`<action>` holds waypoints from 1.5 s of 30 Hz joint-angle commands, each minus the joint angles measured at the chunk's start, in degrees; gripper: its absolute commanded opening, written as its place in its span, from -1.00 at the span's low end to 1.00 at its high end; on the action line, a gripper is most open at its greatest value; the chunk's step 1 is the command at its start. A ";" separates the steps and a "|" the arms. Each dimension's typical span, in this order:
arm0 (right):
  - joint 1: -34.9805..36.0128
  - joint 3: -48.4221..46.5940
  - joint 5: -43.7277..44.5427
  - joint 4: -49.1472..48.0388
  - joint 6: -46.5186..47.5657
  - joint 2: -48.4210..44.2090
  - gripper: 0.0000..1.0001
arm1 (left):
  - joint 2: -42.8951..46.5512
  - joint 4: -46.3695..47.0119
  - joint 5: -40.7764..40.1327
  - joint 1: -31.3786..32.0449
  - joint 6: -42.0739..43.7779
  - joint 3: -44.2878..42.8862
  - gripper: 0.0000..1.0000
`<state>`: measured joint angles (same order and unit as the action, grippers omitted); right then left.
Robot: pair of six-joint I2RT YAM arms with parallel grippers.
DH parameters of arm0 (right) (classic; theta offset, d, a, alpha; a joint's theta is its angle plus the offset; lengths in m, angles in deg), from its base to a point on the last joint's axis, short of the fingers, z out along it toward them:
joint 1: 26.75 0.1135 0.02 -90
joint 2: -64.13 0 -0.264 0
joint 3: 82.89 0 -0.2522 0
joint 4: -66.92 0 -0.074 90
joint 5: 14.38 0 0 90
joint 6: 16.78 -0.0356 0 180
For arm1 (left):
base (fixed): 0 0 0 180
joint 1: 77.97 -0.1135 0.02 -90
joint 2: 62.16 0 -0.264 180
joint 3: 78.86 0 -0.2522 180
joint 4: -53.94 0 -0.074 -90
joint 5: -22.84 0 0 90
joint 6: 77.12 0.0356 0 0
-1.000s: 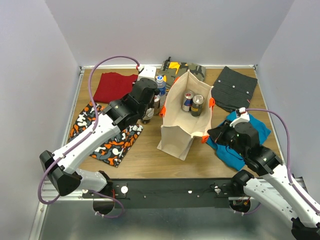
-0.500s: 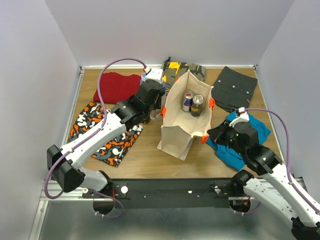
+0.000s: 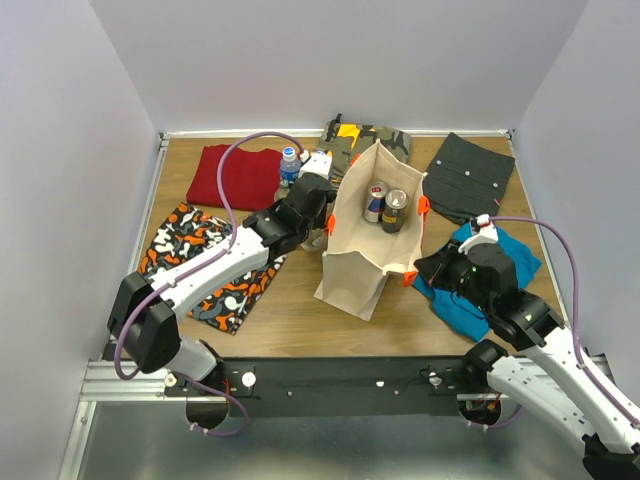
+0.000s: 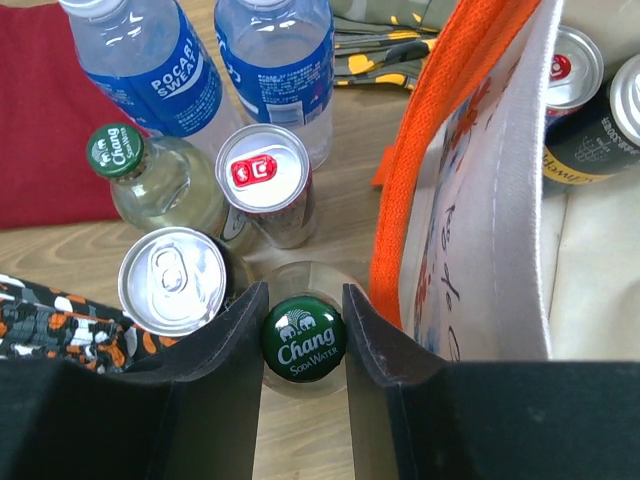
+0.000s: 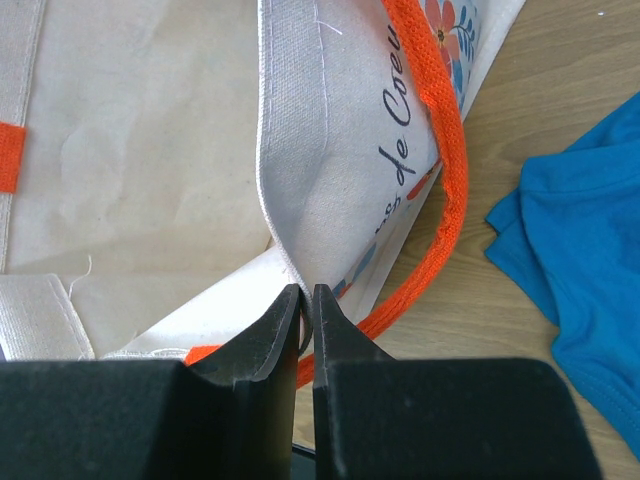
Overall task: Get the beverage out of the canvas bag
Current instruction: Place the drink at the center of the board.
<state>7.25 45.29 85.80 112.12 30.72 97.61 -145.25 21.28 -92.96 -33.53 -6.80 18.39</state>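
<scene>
The beige canvas bag (image 3: 362,262) with orange handles stands upright mid-table, and two cans (image 3: 386,206) stand inside it. My left gripper (image 4: 303,300) is shut on the neck of a glass beverage bottle with a green cap (image 4: 303,338), just outside the bag's left wall (image 4: 480,200). I cannot tell whether the bottle rests on the table. My right gripper (image 5: 306,292) is shut on the bag's right rim (image 5: 300,150), pinching the canvas. In the top view it sits at the bag's right corner (image 3: 425,266).
Beside the held bottle stand two blue-labelled plastic bottles (image 4: 160,70), a second green-capped bottle (image 4: 150,180), a red-tab can (image 4: 265,180) and a silver-topped can (image 4: 175,280). Folded clothes lie around: red (image 3: 225,175), patterned (image 3: 200,265), camouflage (image 3: 365,138), dark grey (image 3: 470,175), blue (image 3: 500,260).
My left wrist has moved right and down, closer to the bag's left wall, uncovering a blue-labelled bottle at the back. The right arm and the bag have stayed put.
</scene>
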 commanded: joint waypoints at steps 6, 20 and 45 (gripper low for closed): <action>-0.25 0.97 2.31 2.92 0.31 0.45 -0.63 | -0.93 14.06 -0.12 -0.32 1.93 -0.62 -1.00; -0.34 0.80 2.74 3.01 0.40 0.54 -0.63 | -4.45 18.54 -4.25 -0.32 2.81 2.81 -1.00; -0.34 0.89 2.83 3.19 0.23 0.89 -0.63 | -7.17 20.57 -8.21 -0.32 3.34 3.95 -1.00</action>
<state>7.25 45.29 85.84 112.12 30.72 97.91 -152.53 35.38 -96.79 -33.72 -4.02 23.35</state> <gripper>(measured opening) 0.186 0.413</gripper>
